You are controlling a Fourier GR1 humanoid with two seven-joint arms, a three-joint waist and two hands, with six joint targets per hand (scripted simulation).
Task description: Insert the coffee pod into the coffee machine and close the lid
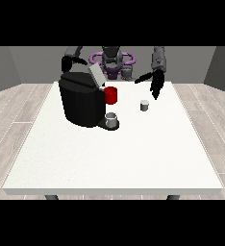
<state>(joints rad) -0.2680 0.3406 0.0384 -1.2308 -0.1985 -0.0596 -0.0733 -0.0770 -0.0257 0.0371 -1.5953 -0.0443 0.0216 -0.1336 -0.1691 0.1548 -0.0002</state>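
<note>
Front view shows a black coffee machine (81, 103) on the white table (109, 158), with its grey lid (96, 75) tilted up and open. On the machine's side, toward the view's right, is its red pod holder; a grey cup (112, 119) sits on the machine's base at its front. The small grey coffee pod (144, 105) stands on the table well apart from the machine, farther to the view's right. The hand at the view's right (154, 84) hangs above and just behind the pod, fingers straight and spread, touching nothing. The other hand is raised behind the machine. No writing can be read anywhere.
</note>
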